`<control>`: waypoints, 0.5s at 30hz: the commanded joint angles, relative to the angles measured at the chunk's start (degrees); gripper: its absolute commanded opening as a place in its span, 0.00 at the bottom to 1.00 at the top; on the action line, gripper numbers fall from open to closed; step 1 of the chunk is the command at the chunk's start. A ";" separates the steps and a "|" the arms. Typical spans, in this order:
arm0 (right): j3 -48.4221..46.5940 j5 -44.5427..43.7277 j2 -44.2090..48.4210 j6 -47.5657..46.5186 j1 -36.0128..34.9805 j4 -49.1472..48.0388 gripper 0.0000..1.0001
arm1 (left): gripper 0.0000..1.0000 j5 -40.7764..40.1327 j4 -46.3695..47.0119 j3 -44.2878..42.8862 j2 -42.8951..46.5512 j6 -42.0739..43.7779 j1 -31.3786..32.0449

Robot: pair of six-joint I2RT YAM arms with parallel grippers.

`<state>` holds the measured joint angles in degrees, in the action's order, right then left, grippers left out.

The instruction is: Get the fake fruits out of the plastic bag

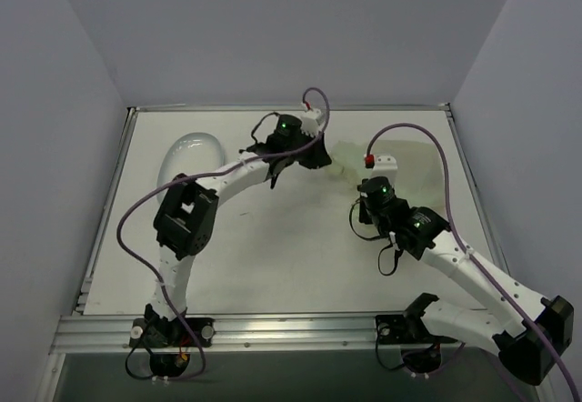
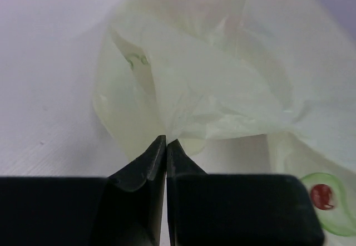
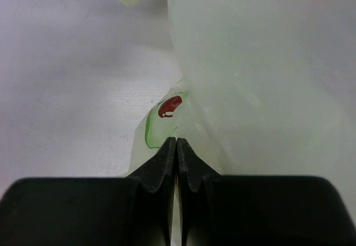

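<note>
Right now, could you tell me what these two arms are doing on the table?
Both arms are working on the pale green plastic bag toward the far right of the table. The left gripper is shut on a fold at its edge, and the right gripper is shut on the film beside a red-and-green printed mark. Nothing looks taken out yet; the white dish sits apart on the left.

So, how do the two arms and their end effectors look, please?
The left arm and right arm have white links with black joint housings. A purple cable runs along each, and a green light glows at each wrist. The left end effector and right end effector have black, wedge-shaped fingers tapering to thin tips.
</note>
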<state>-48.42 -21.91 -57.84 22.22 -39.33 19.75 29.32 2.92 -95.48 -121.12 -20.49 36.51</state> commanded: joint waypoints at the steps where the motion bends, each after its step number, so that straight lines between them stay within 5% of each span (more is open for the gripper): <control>1: -0.97 2.65 -0.59 -3.22 1.36 -4.71 0.00 | 0.02 -0.50 10.51 -0.41 13.53 -11.73 -6.09; 8: 1.48 8.28 -3.77 0.63 -3.90 -6.56 0.00 | 0.02 6.79 10.61 -2.52 13.72 -19.75 -7.16; 15: 4.40 5.92 6.51 7.13 -4.35 -0.78 0.00 | 0.02 7.07 9.65 -0.41 15.03 -19.59 -7.07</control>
<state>-42.83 -13.56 -55.24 25.65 -43.83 16.29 34.92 12.51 -96.20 -107.61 -38.52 29.39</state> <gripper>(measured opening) 0.002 0.027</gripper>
